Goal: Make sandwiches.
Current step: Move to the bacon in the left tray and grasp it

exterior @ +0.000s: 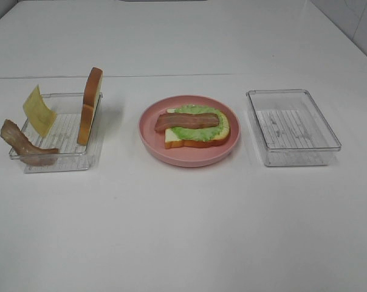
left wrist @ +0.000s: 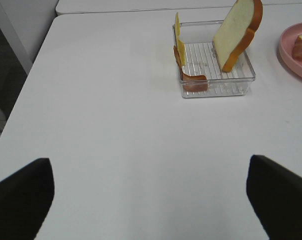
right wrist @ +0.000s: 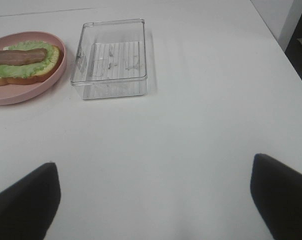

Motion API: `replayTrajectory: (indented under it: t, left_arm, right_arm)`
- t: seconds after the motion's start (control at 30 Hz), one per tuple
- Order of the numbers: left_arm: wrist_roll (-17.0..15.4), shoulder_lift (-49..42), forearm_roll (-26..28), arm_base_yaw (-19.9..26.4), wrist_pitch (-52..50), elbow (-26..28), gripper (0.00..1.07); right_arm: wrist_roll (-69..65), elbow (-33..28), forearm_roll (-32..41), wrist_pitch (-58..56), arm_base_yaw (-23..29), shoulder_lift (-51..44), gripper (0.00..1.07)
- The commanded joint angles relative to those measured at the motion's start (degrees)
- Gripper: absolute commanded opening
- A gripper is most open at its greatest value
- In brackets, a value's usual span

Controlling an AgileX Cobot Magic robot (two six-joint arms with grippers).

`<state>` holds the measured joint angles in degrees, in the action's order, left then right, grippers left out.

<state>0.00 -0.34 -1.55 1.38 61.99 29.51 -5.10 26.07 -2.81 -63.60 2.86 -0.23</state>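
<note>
**Item 1, sandwich (exterior: pixel 192 129), in progress.** It lies on the pink plate (exterior: pixel 189 162) at mid-table, between the two clear trays.
- Bottom bread slice (exterior: pixel 175 141): lying flat, white face up, with an orange-brown crust.
- Lettuce leaf (exterior: pixel 198 111): ruffled green, spread over the slice and showing past its edges.
- Bacon strip (exterior: pixel 186 121): brown-red, laid lengthwise on top of the lettuce.
- There is no cheese and no top slice on it yet.

**Item 2, stock in the left tray (exterior: pixel 65 132).**
- Cheese square (exterior: pixel 39 111): thin and yellow, leaning on edge against the outer wall.
- Spare bacon strip (exterior: pixel 25 145): limp, draped over the near outer corner, partly outside the tray.
- Upright bread slice (exterior: pixel 90 106): standing on edge against the inner wall and tilted.

**Item 3, right tray (exterior: pixel 293 128).** I see nothing in it.

**Item 4, my left gripper (left wrist: pixel 148 172).** The jaws are spread wide and hold nothing. It hovers over the bare table (exterior: pixel 183 231), well short of the left tray.

**Item 5, my right gripper (right wrist: pixel 153 167).** It is likewise spread wide and unloaded, and well short of the right tray.

**Step, as I judge it.** The filling is about half laid, and the cheese probably goes on next. That falls to my left gripper. It would reach to the tray's outer wall, pinch the cheese by its free upper edge without catching the bacon beside it, and lay it flat on the sandwich. The upright slice would then close the sandwich.
</note>
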Motion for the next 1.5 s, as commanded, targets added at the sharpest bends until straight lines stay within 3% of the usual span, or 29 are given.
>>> replayTrajectory:
  t: [0.03, 0.5, 0.63, 0.67, 0.73, 0.77, 0.8, 0.87, 0.93, 0.97, 1.07, 1.17, 1.27, 1.33, 1.5]
  left_arm:
    - [0.0, -0.7, -0.6, -0.4, -0.5, 0.0, 1.02]
    - [-0.6, 1.3, -2.7, -0.4, -0.2, 0.1, 1.02]
    - [-0.7, 12.8, -3.9, -0.4, 4.7, 3.7, 1.02]
    - [-0.9, 19.2, -5.3, -0.4, 6.5, 6.3, 1.02]
    - [-1.4, 22.2, -5.9, -0.4, 7.2, 7.4, 1.02]
    - [-2.8, 30.1, -6.2, -0.4, 9.0, 10.6, 1.02]
    - [-2.8, 30.1, -6.2, -0.4, 9.0, 10.6, 1.02]
    - [-3.8, 42.0, -5.8, -0.4, 11.1, 15.3, 1.02]
    - [-3.8, 45.1, -5.4, -0.4, 11.5, 16.7, 1.02]
    - [-3.8, 51.9, -4.4, -0.4, 12.1, 20.6, 1.02]
    - [-3.8, 55.5, -4.1, -0.4, 12.3, 22.6, 1.02]
    - [-3.8, 71.0, -2.9, -0.4, 12.2, 32.3, 1.02]
    - [-3.7, 73.2, -2.9, -0.4, 12.3, 34.3, 1.02]
    - [-3.8, 82.4, -1.9, -0.4, 12.3, 41.0, 1.02]
    - [-5.4, 90.4, 0.0, -0.4, 12.1, 46.1, 1.02]
  right_arm:
    - [0.2, -0.1, -0.1, 0.6, 0.2, -1.5, 0.96]
    - [0.2, -0.1, -0.1, 0.6, 0.2, -1.5, 0.96]
    - [0.2, -0.1, -0.1, 0.6, 0.2, -1.5, 0.96]
    - [0.2, -0.1, -0.1, 0.6, 0.2, -1.5, 0.96]
    - [0.2, -0.1, -0.1, 0.6, 0.2, -1.5, 0.96]
    - [0.2, -0.1, -0.1, 0.6, 0.2, -1.5, 0.96]
    - [0.2, -0.1, -0.1, 0.6, 0.2, -1.5, 0.96]
    - [0.2, -0.1, -0.1, 0.6, 0.2, -1.5, 0.96]
    - [0.2, -0.1, -0.1, 0.6, 0.2, -1.5, 0.96]
    - [0.2, -0.1, -0.1, 0.6, 0.2, -1.5, 0.96]
    - [0.2, -0.1, -0.1, 0.6, 0.2, -1.5, 0.96]
    - [0.2, -0.1, -0.1, 0.6, 0.2, -1.5, 0.96]
    - [0.2, -0.1, -0.1, 0.6, 0.2, -1.5, 0.96]
    - [0.2, -0.1, -0.1, 0.6, 0.2, -1.5, 0.96]
    - [0.2, -0.1, -0.1, 0.6, 0.2, -1.5, 0.96]
